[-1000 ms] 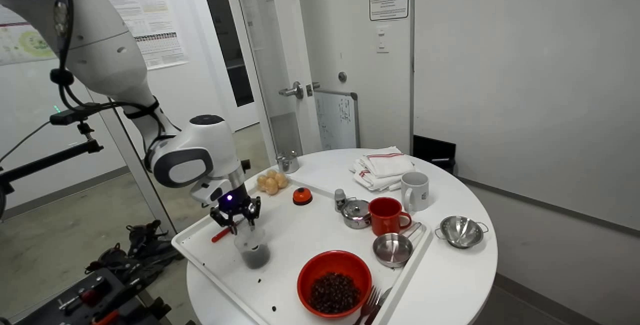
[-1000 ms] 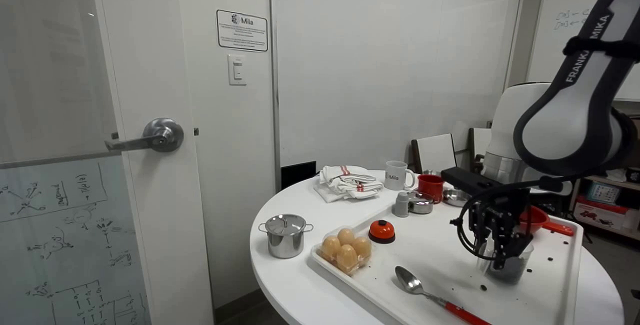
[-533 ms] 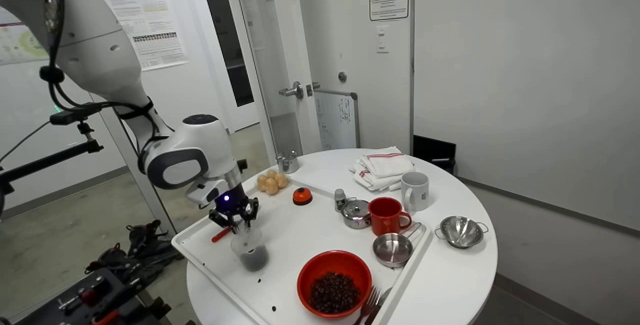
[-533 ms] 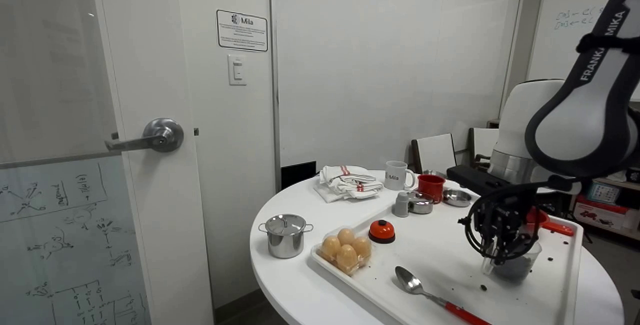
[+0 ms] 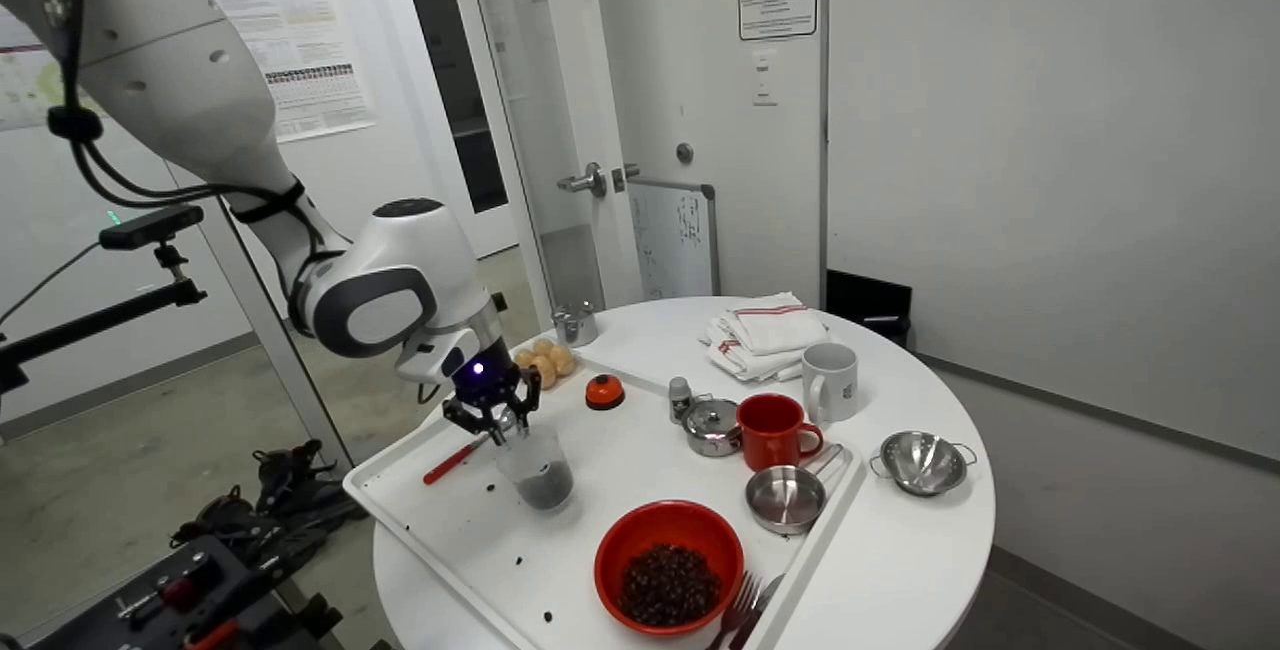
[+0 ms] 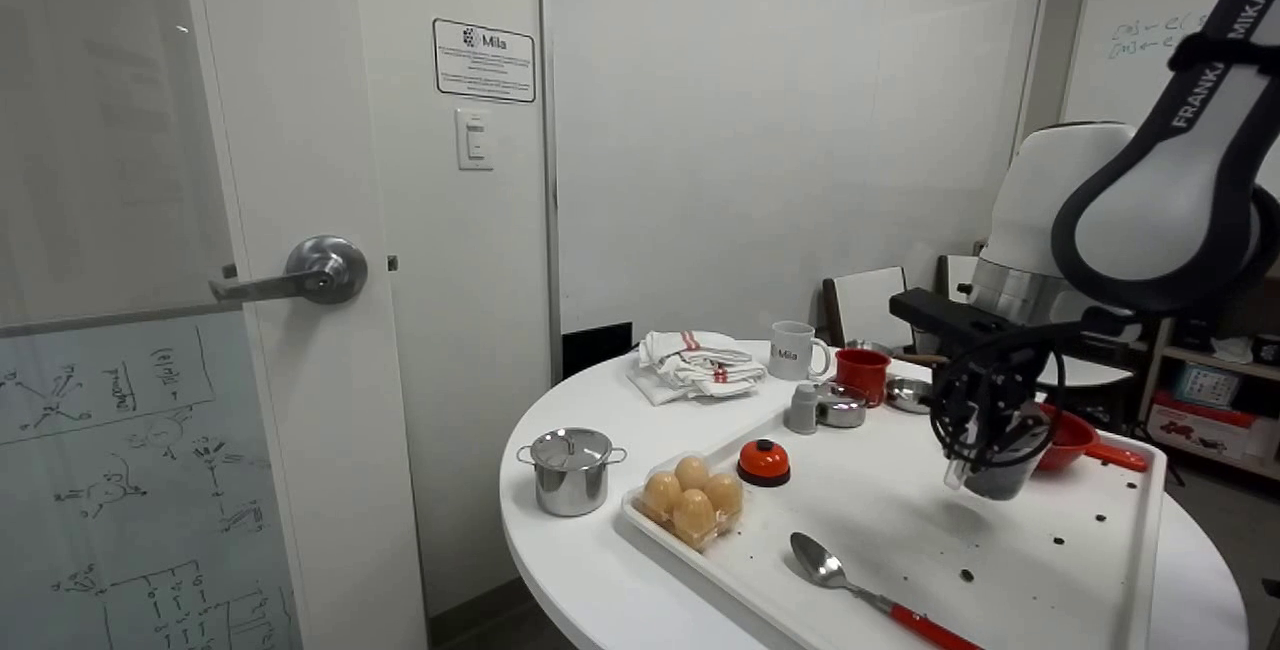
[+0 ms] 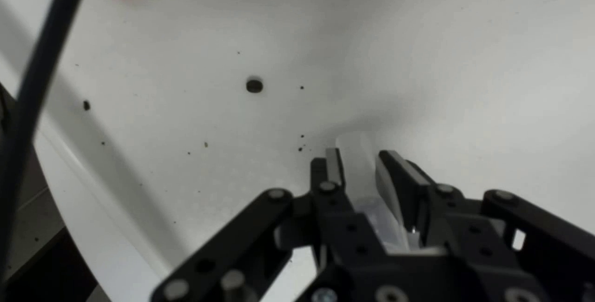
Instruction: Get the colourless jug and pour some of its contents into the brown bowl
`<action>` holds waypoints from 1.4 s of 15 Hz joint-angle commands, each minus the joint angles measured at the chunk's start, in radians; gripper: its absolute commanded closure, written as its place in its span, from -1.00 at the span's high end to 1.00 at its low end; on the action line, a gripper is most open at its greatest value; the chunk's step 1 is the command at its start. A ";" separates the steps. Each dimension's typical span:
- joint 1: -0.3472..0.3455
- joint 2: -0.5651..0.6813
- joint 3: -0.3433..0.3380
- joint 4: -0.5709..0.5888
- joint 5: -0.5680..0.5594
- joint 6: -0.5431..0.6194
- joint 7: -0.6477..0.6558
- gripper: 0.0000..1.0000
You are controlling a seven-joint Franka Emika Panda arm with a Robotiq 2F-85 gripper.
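Note:
The colourless jug, see-through with dark contents in its lower part, hangs from my gripper above the white tray. It also shows in an exterior view, raised off the tray and slightly tilted. In the wrist view my gripper has its fingers on both sides of the jug's clear handle; the jug's body is hidden there. No brown bowl shows in any view. A big red bowl with dark beans stands right of the jug.
A spoon with a red handle, an egg pack and an orange call bell lie on the tray. A red mug, steel pan, lidded pot, fork and colander stand or lie further right.
My gripper and the jug first shift slightly left in an exterior view. They then move up and right, and the jug comes off the tray.

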 commanded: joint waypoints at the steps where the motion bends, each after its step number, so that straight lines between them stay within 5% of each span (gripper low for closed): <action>1: -0.032 -0.070 -0.014 0.005 -0.047 -0.067 -0.065 -0.87; 2: -0.019 -0.030 -0.006 0.005 -0.024 -0.025 -0.028 -0.87; 3: -0.026 -0.038 -0.006 0.007 -0.026 -0.031 -0.031 -0.46; 10: -0.023 -0.029 -0.004 0.005 -0.025 -0.031 -0.030 -0.46; 11: -0.024 -0.029 -0.004 0.005 -0.025 -0.031 -0.030 -0.87; 16: -0.206 -0.065 0.154 0.044 0.141 -0.107 -0.126 -0.87; 21: -0.468 -0.101 0.333 0.051 0.453 -0.134 -0.377 -0.87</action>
